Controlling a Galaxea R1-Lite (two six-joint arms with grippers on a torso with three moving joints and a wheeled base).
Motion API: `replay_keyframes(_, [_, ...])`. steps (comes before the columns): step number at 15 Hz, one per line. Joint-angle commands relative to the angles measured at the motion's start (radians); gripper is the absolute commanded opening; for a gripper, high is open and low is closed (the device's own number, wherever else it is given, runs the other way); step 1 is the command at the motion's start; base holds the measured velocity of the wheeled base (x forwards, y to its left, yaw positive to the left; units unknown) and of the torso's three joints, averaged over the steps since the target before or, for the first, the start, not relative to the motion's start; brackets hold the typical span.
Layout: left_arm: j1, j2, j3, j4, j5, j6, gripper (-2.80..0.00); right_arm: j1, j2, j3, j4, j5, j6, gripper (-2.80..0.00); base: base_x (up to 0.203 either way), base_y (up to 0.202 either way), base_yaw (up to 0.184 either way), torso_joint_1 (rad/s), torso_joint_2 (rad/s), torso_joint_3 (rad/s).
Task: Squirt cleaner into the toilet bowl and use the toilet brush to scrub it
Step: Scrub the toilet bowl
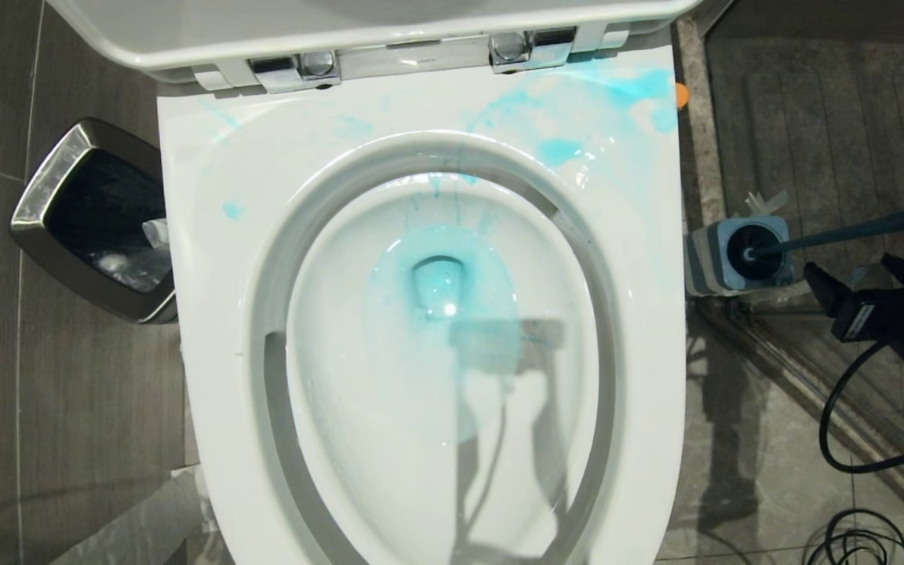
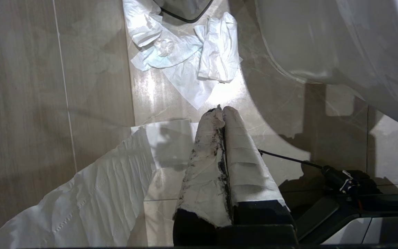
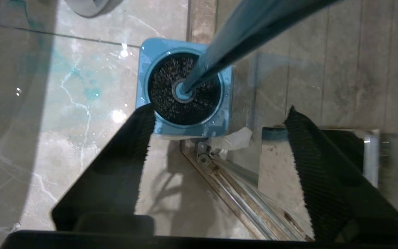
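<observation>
Right hand (image 3: 219, 138), released and wide beside the holder (image 3: 183, 86) at three o'clock of the bowl (image 1: 640, 314), should close squarely round the brush (image 3: 240, 31) shaft before lifting straight up.

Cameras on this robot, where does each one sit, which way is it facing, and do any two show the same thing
Head view: high on the robot, looking straight down into the toilet bowl; the right gripper shows at the right edge.
Left wrist view: behind the left gripper, shut, facing floor tiles and crumpled tissue.
Right wrist view: behind the open right gripper, facing down at the toilet brush standing in its holder.
Shared: head and right wrist views both show brush and holder.
</observation>
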Motion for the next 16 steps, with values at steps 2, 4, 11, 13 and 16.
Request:
replay_keyframes(2, [0.001, 0.002, 0.0, 0.0, 0.0, 0.0, -2.8, -0.001, 0.034, -0.051, -0.01, 0.003, 0.003, 0.0, 0.0, 0.0, 0.0, 0.0, 0.0, 0.0])
replay_keyframes(4, [0.001, 0.002, -0.001, 0.0, 0.0, 0.0, -2.8, 0.0, 0.06, -0.122, -0.021, 0.005, 0.003, 0.0, 0.0, 0.0, 0.0, 0.0, 0.0, 0.0])
replay_keyframes(11, [0.001, 0.002, -0.001, 0.0, 0.0, 0.0, -2.8, 0.001, 0.127, -0.332, -0.075, 0.106, -0.001, 0.0, 0.0, 0.0, 0.0, 0.0, 0.0, 0.0])
replay_keyframes(13, [0.001, 0.002, 0.0, 0.0, 0.0, 0.0, -2.8, 0.001, 0.128, -0.335, -0.089, 0.14, -0.001, 0.0, 0.0, 0.0, 0.0, 0.0, 0.0, 0.0])
replay_keyframes(16, [0.0, 0.002, 0.0, 0.0, 0.0, 0.0, -2.8, 0.006, 0.125, -0.321, -0.141, 0.189, -0.001, -2.8, 0.0, 0.0, 0.0, 0.0, 0.0, 0.0])
